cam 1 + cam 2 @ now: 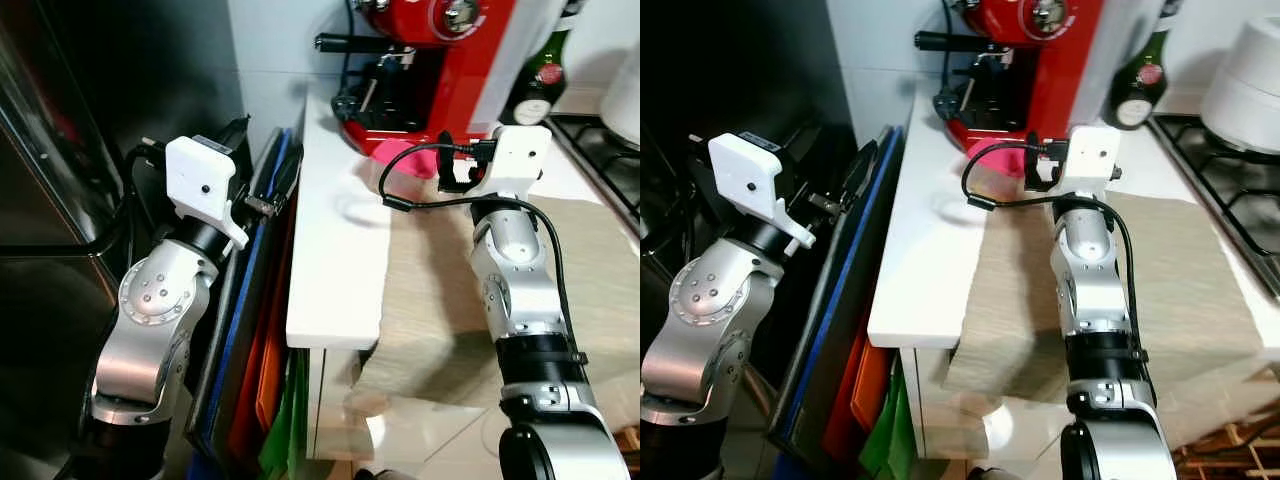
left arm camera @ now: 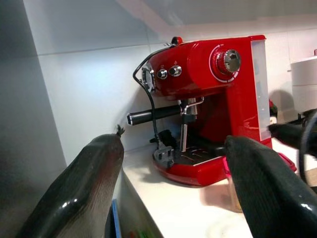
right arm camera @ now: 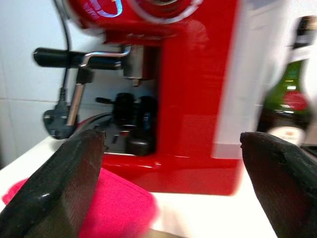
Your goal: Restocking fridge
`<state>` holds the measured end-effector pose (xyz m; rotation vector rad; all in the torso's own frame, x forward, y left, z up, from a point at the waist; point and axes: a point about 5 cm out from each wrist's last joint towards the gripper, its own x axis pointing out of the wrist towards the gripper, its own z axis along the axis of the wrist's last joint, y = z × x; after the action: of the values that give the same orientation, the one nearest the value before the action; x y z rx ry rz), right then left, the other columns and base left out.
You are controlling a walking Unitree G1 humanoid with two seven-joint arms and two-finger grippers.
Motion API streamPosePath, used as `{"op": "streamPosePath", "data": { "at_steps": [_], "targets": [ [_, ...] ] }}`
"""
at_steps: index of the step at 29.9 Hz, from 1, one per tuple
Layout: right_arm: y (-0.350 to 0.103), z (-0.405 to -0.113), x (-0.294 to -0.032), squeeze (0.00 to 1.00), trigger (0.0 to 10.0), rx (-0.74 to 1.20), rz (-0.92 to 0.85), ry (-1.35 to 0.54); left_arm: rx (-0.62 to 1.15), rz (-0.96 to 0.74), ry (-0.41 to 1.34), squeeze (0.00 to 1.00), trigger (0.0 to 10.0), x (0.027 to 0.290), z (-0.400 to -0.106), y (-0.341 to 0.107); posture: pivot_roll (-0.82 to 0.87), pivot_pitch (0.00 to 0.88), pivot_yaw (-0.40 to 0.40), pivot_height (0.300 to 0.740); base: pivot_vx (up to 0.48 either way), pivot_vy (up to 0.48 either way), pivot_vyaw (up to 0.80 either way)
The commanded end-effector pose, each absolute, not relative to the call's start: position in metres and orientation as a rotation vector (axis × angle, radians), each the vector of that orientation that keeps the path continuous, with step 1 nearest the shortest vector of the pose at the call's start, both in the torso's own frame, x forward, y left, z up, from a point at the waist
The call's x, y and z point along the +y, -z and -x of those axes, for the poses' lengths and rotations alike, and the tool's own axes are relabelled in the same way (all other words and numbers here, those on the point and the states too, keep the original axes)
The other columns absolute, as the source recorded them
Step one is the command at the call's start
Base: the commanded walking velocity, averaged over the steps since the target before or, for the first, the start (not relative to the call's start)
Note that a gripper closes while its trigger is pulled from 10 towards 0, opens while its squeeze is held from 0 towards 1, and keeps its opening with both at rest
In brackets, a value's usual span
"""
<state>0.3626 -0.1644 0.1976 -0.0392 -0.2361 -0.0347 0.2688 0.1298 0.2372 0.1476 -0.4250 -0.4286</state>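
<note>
Pink-lidded clear container (image 2: 233,186) sits on white desk (image 1: 335,270) by red espresso machine (image 2: 218,99); right claw (image 3: 171,178) spread wide, off to the right of it. Left claw (image 2: 173,193) apart, empty.

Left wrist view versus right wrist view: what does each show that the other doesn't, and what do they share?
The left wrist view alone shows the machine's control knobs and round dial, plus a white appliance at the far side. The right wrist view alone shows a green bottle beside the machine and a black plug on the counter. Both show the red espresso machine with its black portafilter handle, a pink lid in front of it, the white counter, and an open gripper's two black fingers framing the scene.
</note>
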Motion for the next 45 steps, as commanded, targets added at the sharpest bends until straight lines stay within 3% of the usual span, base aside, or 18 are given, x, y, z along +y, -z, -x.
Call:
{"op": "streamPosePath", "data": {
  "at_steps": [1,16,23,31,45],
  "targets": [
    [-0.200,-0.369,-0.167,0.00,10.0,-0.239,0.055,0.030,-0.408,-0.152,0.409,0.00,10.0,0.137,-0.266,-0.237,0.16,0.000,-0.004,0.740,0.000,0.000,0.00],
    [-0.223,-0.392,-0.175,0.00,10.0,-0.233,0.059,-0.048,-0.353,-0.175,0.401,0.00,10.0,0.143,-0.250,-0.238,0.18,0.008,-0.018,0.740,0.000,0.000,0.00],
    [-0.233,-0.388,-0.193,0.00,10.0,-0.160,0.166,-0.260,-0.330,-0.190,0.393,0.00,10.0,0.149,-0.245,-0.236,0.17,0.020,-0.029,0.740,0.000,0.000,0.00],
    [-0.246,-0.381,-0.221,0.00,10.0,-0.114,0.257,-0.376,-0.326,-0.171,0.398,0.00,10.0,0.143,-0.244,-0.236,0.14,0.027,-0.035,0.740,0.000,0.000,0.00],
    [-0.233,-0.371,-0.206,0.00,10.0,-0.037,0.067,-0.584,-0.324,-0.166,0.395,0.00,10.0,0.142,-0.244,-0.236,0.14,0.031,-0.038,0.740,0.000,0.000,0.00]
  ]
}}
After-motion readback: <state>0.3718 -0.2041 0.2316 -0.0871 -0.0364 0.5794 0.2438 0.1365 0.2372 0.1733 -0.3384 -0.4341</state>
